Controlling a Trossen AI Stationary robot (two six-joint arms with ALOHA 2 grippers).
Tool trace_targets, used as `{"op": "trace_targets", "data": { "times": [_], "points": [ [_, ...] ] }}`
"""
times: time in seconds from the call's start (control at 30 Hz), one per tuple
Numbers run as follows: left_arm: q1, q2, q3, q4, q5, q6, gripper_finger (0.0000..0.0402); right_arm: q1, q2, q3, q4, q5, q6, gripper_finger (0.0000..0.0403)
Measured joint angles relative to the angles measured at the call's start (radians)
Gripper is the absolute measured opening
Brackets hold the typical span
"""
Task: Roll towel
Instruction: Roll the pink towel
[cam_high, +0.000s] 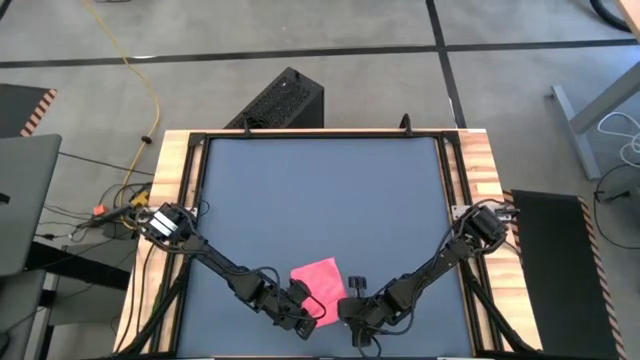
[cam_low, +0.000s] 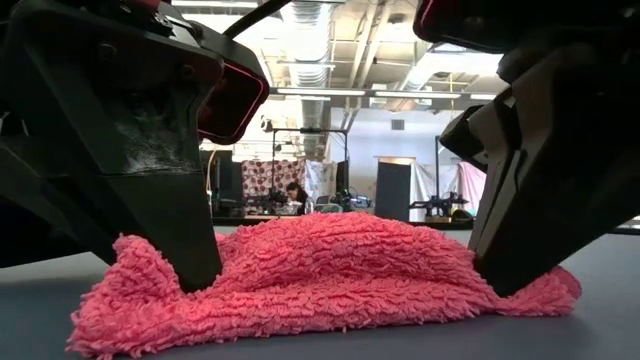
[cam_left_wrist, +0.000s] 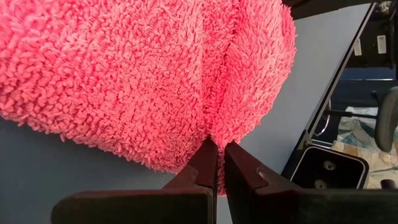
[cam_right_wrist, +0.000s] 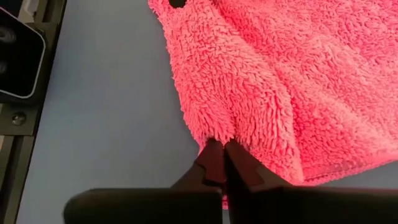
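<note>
The towel (cam_high: 318, 276) (bright pink, shaggy) lies rumpled on the mat's near edge, both near corners pinched.

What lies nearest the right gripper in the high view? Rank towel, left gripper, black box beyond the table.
1. towel: pinched by the right gripper, just left of it.
2. left gripper: at the towel's other near corner.
3. black box: past the far edge.

Towel (cam_low: 330, 275): soft pink cloth w/ shaggy, looped pile. Mat (cam_high: 320, 200): smooth, matt grey. Bench (cam_high: 478, 160) edges: pale wood, visible grain. Gripper fingers (cam_left_wrist: 208, 165): dark, matt, hard-looking, prob. plastic.
</note>
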Motion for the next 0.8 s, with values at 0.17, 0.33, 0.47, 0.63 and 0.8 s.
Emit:
{"op": "trace_targets", "data": {
  "times": [0.17,0.33,0.47,0.63,0.8],
  "points": [
    [0.000,0.000,0.000,0.006,0.000,0.000,0.0000,-0.011,0.000,0.000,-0.012,-0.005,0.041,0.0028],
    [0.000,0.000,0.000,0.038,0.006,0.018,0.0000,-0.031,0.000,-0.001,-0.011,-0.073,0.046,0.0015],
    [-0.003,0.000,0.011,0.060,-0.013,0.139,0.0000,-0.046,-0.001,-0.002,-0.002,-0.169,0.083,0.0015],
    [-0.011,0.000,0.044,0.064,-0.063,0.223,0.0000,-0.053,0.000,-0.003,0.000,-0.205,0.102,0.0015],
    [-0.011,0.000,0.049,0.066,-0.046,0.254,0.0011,-0.051,-0.001,-0.002,0.002,-0.205,0.104,0.0020]
  ]
}}
